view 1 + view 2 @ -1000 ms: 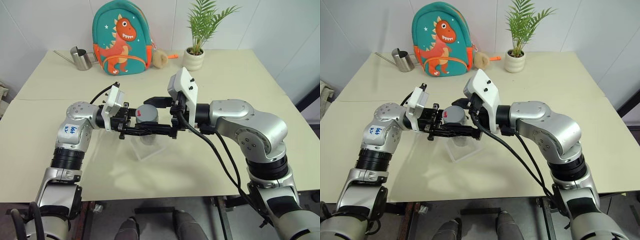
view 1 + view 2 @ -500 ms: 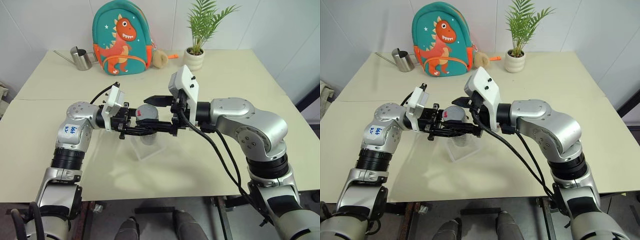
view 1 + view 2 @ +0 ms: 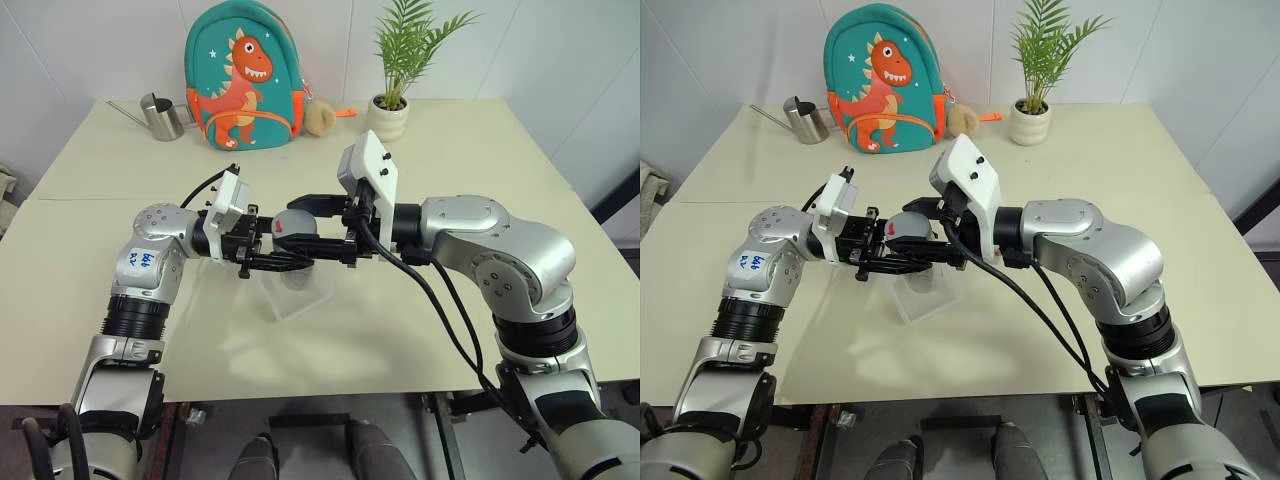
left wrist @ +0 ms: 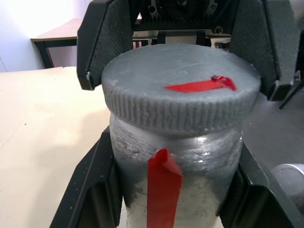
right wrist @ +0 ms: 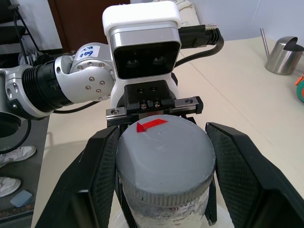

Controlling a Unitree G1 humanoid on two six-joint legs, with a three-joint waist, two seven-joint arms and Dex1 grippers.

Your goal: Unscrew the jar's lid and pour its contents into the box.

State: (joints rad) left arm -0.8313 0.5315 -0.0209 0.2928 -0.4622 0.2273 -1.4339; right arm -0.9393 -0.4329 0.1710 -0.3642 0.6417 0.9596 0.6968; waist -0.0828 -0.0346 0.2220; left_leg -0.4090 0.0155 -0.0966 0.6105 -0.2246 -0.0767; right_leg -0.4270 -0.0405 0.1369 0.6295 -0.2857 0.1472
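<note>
**Both claws set on the jar, lid not yet off**

The left claw (image 3: 262, 258) is clamped round the body of the jar (image 4: 180, 190), holding it upright in the air above the clear box (image 3: 292, 296) on the tabletop (image 3: 450, 150). The right claw (image 3: 322, 232) has its fingers (image 5: 102, 185) closed against the sides of the grey lid (image 5: 164, 156), which is already partly unscrewed. This looks like the unscrewing step. Next, the right wrist must twist while the left holds firm; the jar slipping in the grip is the likely risk. The contents cannot be made out.
</note>
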